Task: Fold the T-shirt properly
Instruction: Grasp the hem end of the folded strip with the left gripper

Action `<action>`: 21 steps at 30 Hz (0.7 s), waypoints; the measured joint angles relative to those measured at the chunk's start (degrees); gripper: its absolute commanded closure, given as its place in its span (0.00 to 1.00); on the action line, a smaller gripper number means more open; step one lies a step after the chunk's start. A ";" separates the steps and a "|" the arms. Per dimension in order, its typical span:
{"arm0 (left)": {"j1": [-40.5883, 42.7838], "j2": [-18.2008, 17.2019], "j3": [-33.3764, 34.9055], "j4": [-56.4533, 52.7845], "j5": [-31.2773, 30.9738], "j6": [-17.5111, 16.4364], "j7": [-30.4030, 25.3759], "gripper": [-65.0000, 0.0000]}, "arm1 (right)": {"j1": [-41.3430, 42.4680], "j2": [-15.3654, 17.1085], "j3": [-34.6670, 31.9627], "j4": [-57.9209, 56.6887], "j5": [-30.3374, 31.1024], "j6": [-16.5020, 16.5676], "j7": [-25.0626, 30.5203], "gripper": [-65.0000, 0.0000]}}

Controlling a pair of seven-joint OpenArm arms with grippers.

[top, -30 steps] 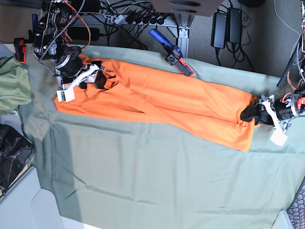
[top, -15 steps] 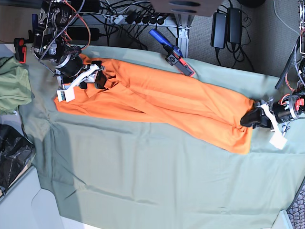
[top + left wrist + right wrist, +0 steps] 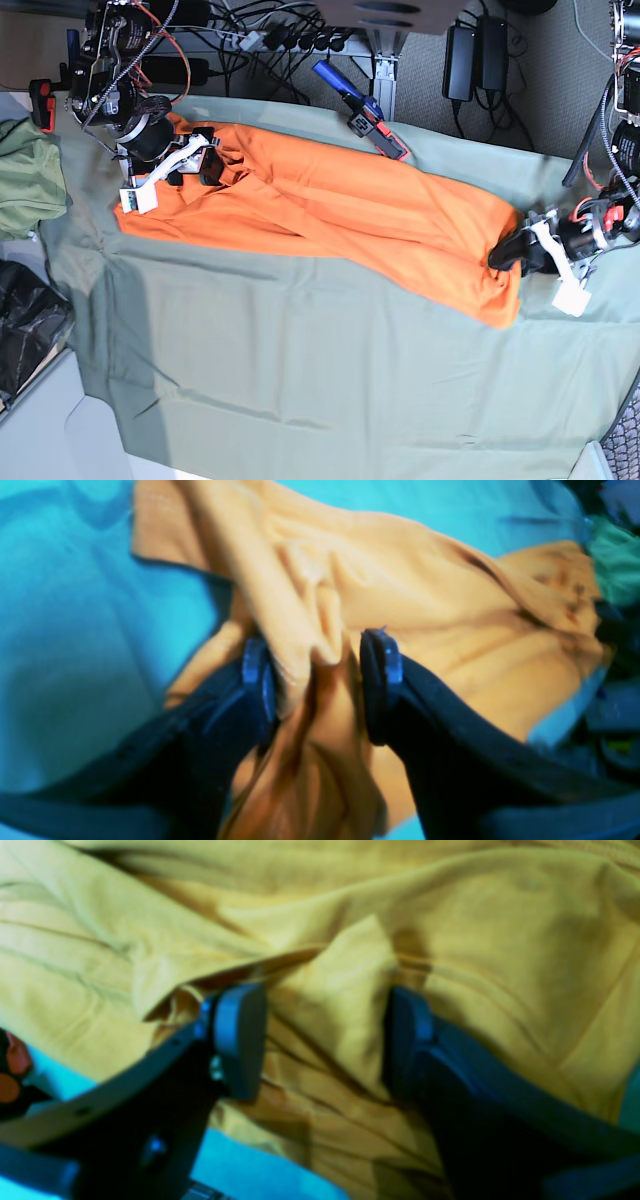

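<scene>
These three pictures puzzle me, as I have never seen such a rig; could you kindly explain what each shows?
The wide base view looks down on a two-armed robot folding a plain bright orange cloth T-shirt, spread on a pale green table cloth. The two close-ups come from cameras on the wrists and tint the colours. The left gripper has shirt fabric bunched between parted jaws; whether it grips is unclear. The right gripper is open over the shirt's other end. An olive green bunched garment lies aside.

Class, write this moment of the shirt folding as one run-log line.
T-shirt: stretched long on table cloth | left gripper: fold between parted jaws | right gripper: open astride cloth
</scene>
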 measured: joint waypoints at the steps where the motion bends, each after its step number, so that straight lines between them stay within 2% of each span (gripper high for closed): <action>1: -0.55 0.46 0.02 0.00 0.85 0.59 -0.39 0.64 | -0.04 0.00 0.00 0.00 0.02 0.00 0.00 0.44; 4: -1.77 1.60 0.00 0.00 3.06 0.92 -1.79 0.93 | -0.70 0.00 0.00 0.00 0.04 -0.02 0.28 0.44; 5: -2.10 1.95 0.00 0.00 4.37 0.92 -1.88 1.00 | -0.98 0.00 0.00 0.04 0.04 0.00 0.57 0.44; 10: -3.19 3.32 -0.02 0.00 8.87 0.90 -2.71 1.00 | -1.33 0.00 0.04 0.11 0.07 -0.02 0.87 0.44; 15: -3.19 3.32 -0.28 0.00 10.45 0.74 -2.89 1.00 | -1.33 0.00 0.04 0.11 0.07 0.00 0.87 0.44; 21: -2.89 2.16 -6.19 0.00 10.73 0.50 -1.97 1.00 | -1.64 0.00 0.26 1.11 0.02 -0.02 0.81 0.44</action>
